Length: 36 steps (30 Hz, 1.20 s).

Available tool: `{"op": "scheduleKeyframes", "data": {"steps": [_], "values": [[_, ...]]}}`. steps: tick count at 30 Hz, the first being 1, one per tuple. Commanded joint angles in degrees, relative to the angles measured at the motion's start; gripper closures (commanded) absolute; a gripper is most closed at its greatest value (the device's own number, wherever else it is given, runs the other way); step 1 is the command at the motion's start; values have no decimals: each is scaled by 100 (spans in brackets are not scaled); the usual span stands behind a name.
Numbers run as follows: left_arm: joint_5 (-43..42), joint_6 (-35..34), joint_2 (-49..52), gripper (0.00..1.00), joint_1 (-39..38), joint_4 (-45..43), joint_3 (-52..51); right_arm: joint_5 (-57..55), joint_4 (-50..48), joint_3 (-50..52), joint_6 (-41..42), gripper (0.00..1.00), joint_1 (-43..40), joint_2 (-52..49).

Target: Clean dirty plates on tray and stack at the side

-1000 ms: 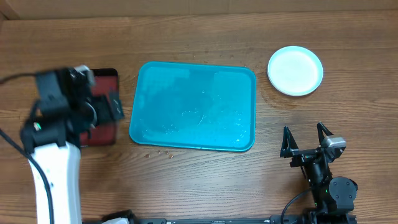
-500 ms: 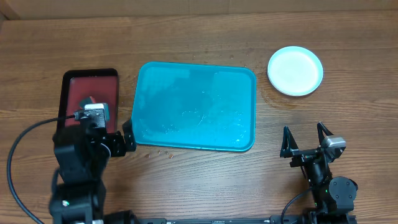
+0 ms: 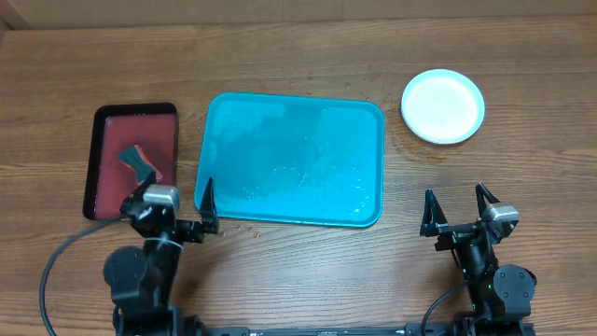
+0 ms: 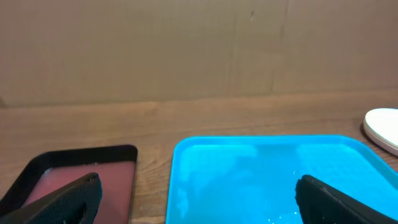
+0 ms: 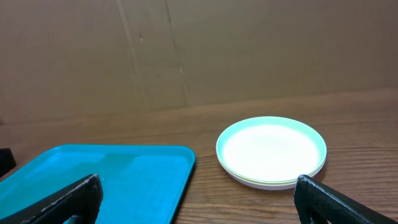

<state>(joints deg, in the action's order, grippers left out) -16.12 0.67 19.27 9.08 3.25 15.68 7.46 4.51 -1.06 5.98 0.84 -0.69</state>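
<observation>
Two grippers, left [image 3: 177,213] and right [image 3: 454,201], sit with jaws spread wide, holding nothing. Tray [image 3: 289,159] lies flat mid-table, long axis running left to right. Plates [image 3: 443,105], apparently stacked, sit on the table [image 3: 308,280] just beyond its far right corner.

One large turquoise-blue rectangular plastic tray [image 3: 280,131]. One smaller dark red, black-rimmed tray [image 3: 112,182], with one small dark object [image 3: 138,163] on it. One stack of round plastic plates [image 3: 443,105], with at least two rims showing. One left pincer [image 4: 196,186] and one right pincer [image 3: 455,196], on one wooden bench [image 3: 308,271].
</observation>
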Motion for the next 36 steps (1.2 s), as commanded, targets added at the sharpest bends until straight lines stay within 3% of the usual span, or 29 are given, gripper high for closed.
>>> {"op": "scheduleKeyframes", "data": {"steps": [1, 7, 17, 25, 36], "values": [[-144, 105, -323, 0, -17, -55, -190, -37, -28, 59, 2, 0, 28, 46], [-118, 114, -570, 0, -188, -184, -319, -37, -28, 57, 2, 0, 28, 46], [-109, 109, -756, 0, -490, -2000, -1217, -37, -28, 59, 2, 0, 28, 46], [0, 109, -1058, 0, -505, -2070, -1456, -37, -28, 59, 2, 0, 28, 46], [227, 111, -1908, 0, -573, -1445, -1543, -37, -28, 59, 2, 0, 28, 46]]}}
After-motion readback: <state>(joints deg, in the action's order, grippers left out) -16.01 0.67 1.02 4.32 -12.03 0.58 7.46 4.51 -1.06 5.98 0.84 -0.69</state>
